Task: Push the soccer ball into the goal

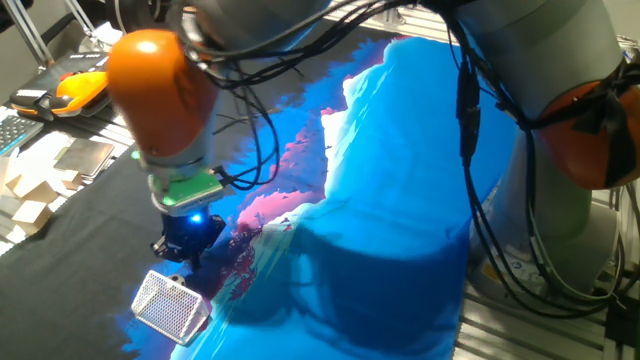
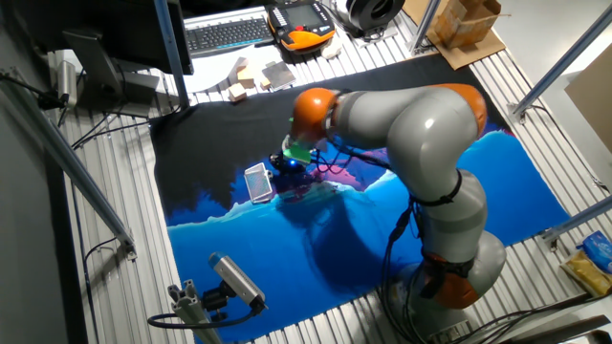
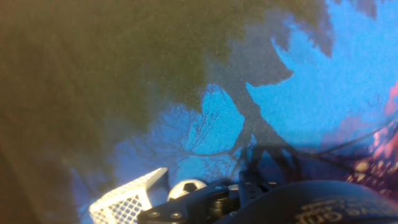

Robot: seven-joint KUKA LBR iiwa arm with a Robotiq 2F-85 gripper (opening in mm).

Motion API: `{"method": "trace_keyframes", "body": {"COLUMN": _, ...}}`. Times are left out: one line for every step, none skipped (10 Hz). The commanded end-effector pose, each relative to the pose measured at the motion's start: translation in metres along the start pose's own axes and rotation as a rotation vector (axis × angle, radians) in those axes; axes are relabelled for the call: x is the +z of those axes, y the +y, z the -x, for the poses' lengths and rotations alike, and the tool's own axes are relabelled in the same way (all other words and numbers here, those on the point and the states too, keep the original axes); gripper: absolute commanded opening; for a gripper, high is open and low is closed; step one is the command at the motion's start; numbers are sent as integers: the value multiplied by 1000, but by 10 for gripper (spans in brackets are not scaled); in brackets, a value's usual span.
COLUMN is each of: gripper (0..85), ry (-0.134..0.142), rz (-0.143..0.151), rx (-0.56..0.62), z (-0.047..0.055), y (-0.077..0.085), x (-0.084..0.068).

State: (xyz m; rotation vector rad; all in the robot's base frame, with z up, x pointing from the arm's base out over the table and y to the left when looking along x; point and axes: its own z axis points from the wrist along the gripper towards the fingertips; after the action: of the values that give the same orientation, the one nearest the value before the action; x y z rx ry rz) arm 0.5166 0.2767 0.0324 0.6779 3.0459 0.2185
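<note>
The gripper (image 1: pixel 186 250) hangs low over the printed blue-and-black cloth (image 1: pixel 400 200), just beside the goal (image 1: pixel 172 306) — whether its fingers are spread or closed I cannot tell, since its dark body hides them. In the hand view the soccer ball (image 3: pixel 187 187) sits right at the goal's (image 3: pixel 127 200) open side, close against the gripper's black housing. Nothing lies between ball and goal. Well apart, past the cloth's far edge, are wooden blocks (image 2: pixel 251 75), a keyboard (image 2: pixel 228 32) and an orange pendant (image 2: pixel 304 21).
</note>
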Motion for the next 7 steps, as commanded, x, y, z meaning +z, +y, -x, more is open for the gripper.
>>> {"method": "trace_keyframes", "body": {"gripper": 0, "ry": 2, "rz": -19, "rx": -17, "z": 0, "y": 0, "x": 0}}
{"method": "trace_keyframes", "body": {"gripper": 0, "ry": 6, "rz": -26, "rx": -29, "z": 0, "y": 0, "x": 0}}
{"method": "trace_keyframes", "body": {"gripper": 0, "ry": 15, "rz": -18, "rx": -40, "z": 0, "y": 0, "x": 0}}
{"method": "trace_keyframes", "body": {"gripper": 0, "ry": 9, "rz": -38, "rx": -58, "z": 0, "y": 0, "x": 0}}
{"method": "trace_keyframes", "body": {"gripper": 0, "ry": 10, "rz": -43, "rx": -72, "z": 0, "y": 0, "x": 0}}
{"method": "trace_keyframes", "body": {"gripper": 0, "ry": 16, "rz": -48, "rx": -83, "z": 0, "y": 0, "x": 0}}
{"method": "trace_keyframes", "body": {"gripper": 0, "ry": 21, "rz": -50, "rx": -95, "z": 0, "y": 0, "x": 0}}
